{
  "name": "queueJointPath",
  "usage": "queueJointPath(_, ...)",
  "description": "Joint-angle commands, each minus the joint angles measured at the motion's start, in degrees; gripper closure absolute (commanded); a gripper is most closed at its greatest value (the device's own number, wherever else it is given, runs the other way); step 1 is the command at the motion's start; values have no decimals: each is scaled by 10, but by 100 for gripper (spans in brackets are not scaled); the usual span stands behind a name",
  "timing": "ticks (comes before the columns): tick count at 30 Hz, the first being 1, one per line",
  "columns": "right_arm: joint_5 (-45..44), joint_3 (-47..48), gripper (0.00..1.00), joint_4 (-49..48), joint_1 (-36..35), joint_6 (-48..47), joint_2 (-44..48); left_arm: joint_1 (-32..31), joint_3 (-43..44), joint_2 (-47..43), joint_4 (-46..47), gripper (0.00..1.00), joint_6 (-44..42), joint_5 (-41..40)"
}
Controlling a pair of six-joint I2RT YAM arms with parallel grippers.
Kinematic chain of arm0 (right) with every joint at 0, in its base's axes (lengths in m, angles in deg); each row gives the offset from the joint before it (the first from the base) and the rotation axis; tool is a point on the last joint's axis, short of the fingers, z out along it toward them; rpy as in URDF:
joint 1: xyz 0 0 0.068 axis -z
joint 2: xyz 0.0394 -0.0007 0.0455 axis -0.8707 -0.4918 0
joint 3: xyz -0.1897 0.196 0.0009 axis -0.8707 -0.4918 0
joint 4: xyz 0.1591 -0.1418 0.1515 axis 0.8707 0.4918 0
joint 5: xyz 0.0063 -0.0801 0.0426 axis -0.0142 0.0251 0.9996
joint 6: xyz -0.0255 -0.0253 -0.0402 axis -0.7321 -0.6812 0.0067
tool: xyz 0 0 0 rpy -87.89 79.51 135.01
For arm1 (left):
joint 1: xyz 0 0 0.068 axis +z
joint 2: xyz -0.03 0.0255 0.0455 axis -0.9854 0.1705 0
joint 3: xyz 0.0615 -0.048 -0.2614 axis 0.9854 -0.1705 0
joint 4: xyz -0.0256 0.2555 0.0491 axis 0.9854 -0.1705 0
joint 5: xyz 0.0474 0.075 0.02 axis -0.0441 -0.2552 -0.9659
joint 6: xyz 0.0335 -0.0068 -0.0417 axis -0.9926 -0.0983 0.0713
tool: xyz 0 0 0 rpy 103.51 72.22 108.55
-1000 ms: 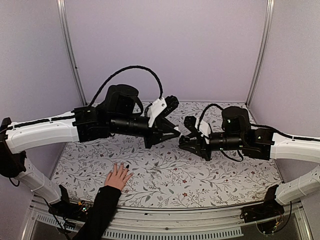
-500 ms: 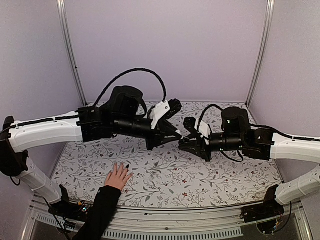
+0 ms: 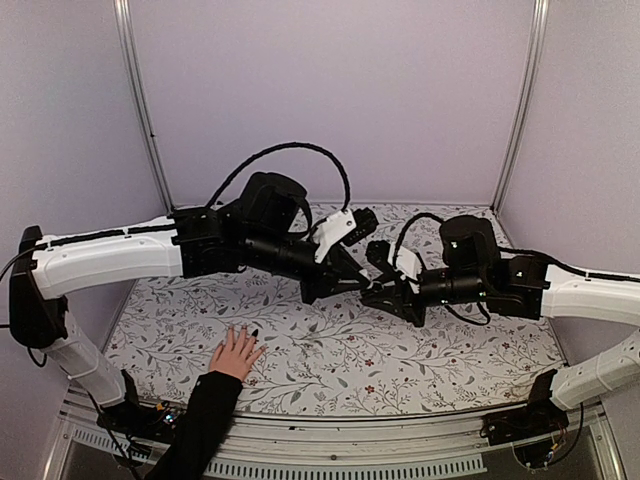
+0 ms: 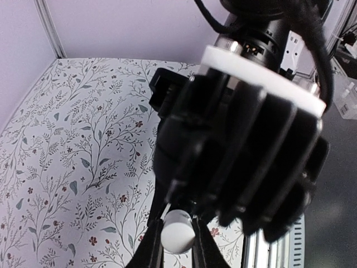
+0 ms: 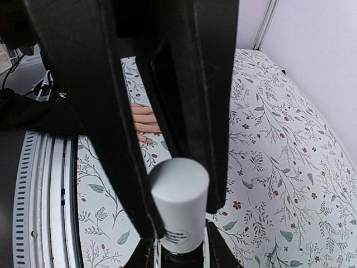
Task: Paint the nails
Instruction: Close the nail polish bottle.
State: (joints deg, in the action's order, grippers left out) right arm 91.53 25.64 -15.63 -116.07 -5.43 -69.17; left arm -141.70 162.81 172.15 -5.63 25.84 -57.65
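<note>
My right gripper [image 3: 384,291] is shut on a small dark bottle, whose white cap [image 5: 178,204] points at my left gripper [image 3: 358,282]. In the left wrist view the cap [image 4: 177,237] sits between my left fingers [image 4: 149,248], which touch it on both sides. In the right wrist view the left gripper's black fingers [image 5: 120,139] flank the cap. The dark bottle body is mostly hidden between the right fingers [image 5: 216,254]. A light-skinned hand [image 3: 236,352] with a black sleeve lies flat near the front left; its nails are too small to judge. Part of it shows in the right wrist view [image 5: 143,119].
The floral-patterned table [image 3: 330,350] is walled by purple panels with metal posts [image 3: 141,105]. Both arms meet in mid-air above the table's centre. A white rail [image 3: 350,425] runs along the front edge.
My left gripper has moved right towards the right gripper, and its fingers still hold the white cap. The right gripper and the hand have barely moved.
</note>
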Motion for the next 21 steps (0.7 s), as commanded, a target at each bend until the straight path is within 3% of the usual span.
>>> queueJointPath(1,45,33,100,-21,-17,-16,18,-8,23,30,-65,94,-33,5)
queueJointPath(5,99,32,100,-27,-19,-21,27,-11,-5,11,-38,93,-51,39)
queueJointPath(9,171,35,100,-33,-25,-24,35,-12,-29,-20,-5,85,-74,66)
queueJointPath(16,258,54,100,-21,-35,-30,13,-35,0,-14,-58,79,-133,68)
queueJointPath(21,280,60,100,-20,-37,-28,7,-45,18,-4,-95,67,-155,69)
